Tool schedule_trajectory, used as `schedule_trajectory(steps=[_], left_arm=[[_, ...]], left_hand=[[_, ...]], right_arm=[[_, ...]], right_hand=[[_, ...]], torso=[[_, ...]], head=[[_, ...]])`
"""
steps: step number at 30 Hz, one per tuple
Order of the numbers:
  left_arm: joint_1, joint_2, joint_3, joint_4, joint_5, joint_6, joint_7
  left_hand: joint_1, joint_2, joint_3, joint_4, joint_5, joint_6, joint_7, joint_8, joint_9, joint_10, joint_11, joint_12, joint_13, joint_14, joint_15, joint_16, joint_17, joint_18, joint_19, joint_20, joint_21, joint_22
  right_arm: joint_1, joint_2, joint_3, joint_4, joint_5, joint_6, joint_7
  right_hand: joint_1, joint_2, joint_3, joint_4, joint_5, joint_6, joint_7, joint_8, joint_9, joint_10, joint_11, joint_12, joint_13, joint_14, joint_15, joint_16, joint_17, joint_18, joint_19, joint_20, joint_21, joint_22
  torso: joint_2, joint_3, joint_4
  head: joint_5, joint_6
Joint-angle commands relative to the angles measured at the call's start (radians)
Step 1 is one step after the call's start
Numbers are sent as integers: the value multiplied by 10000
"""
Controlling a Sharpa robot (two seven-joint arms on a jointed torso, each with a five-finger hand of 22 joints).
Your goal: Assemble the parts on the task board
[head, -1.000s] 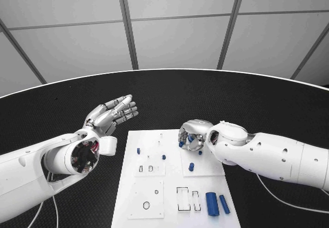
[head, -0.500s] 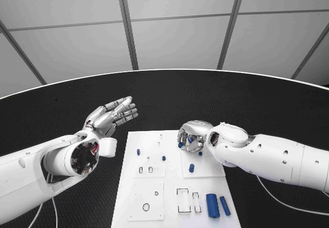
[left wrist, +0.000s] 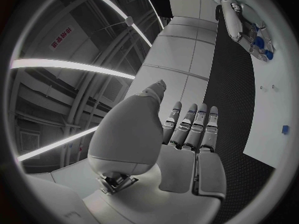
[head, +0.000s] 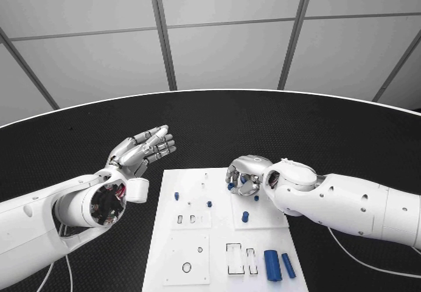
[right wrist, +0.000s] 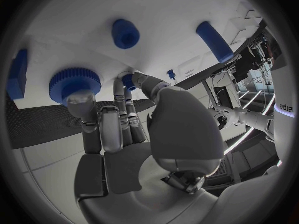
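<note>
The white board [head: 198, 243] lies mid-table, dotted with small blue parts; two blue cylinders [head: 279, 264] lie side by side at its near right corner. The right hand [head: 246, 176] curls down over the board's far right, fingertips [right wrist: 84, 102] on a ridged blue gear [right wrist: 74, 82]; whether it grips it I cannot tell. The left hand [head: 140, 149] hovers off the board's far left corner, released, palm sideways, fingers straight.

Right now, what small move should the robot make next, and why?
Probably close the right hand fingers on the small blue part. They touch it on the board beside the gear, without clearly gripping it. The left hand hangs open.
</note>
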Motion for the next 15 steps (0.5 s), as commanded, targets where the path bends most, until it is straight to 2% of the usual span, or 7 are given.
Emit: schedule_trajectory(steps=[1,9,10,12,15], left_arm=[[0,0,0,-5,0,-2,-2],[0,1,0,-15,0,-10,-7],[0,1,0,-17,0,-11,-8],[0,2,0,-21,0,-10,-9],[0,1,0,-25,0,-11,-9]], left_hand=[[32,-82,42,8,-55,-58,1170,-41,-12,-75,3,-69,-15,-74,1,-66,-15,89,-58,-10,21,-16],[40,-83,50,-3,-56,-57,1171,-44,-13,-91,4,-75,-15,-97,3,-74,-20,90,-45,-10,25,-16],[40,-83,50,-3,-56,-57,1171,-44,-13,-91,4,-75,-15,-97,3,-74,-20,90,-45,-10,25,-16],[40,-83,50,-3,-56,-57,1171,-44,-13,-91,4,-75,-15,-97,3,-74,-20,90,-45,-10,25,-16],[40,-83,50,-3,-56,-57,1171,-44,-13,-91,4,-75,-15,-97,3,-74,-20,90,-45,-10,25,-16]], right_arm=[[0,3,0,12,0,-26,3],[0,19,0,-8,0,-33,-30],[0,23,0,-10,0,-27,-39],[0,29,0,-13,0,-6,-48],[0,37,0,-15,0,21,-42]], right_hand=[[-91,-24,-18,70,44,-58,-1,-34,13,27,-69,-7,-1882,610,-26,16,226,-18,-59,11,-10,20],[-139,85,19,212,124,72,-43,51,93,147,-113,97,-1798,613,-53,59,251,-21,-45,2,37,105],[-52,242,109,232,80,189,-83,125,151,284,-160,189,-1736,619,-93,87,274,-29,-17,-23,88,187],[23,321,168,218,-51,249,-117,166,188,355,-193,241,-1696,619,-123,99,279,-30,-11,-44,103,215],[334,731,429,114,-561,542,-236,380,362,590,-318,413,-1538,627,-233,146,308,-48,28,-141,186,356]], torso=[[16,3,2],[33,2,4],[36,6,4],[37,9,4],[42,12,6]], head=[[8,10],[17,10],[16,11],[21,14],[23,14]])
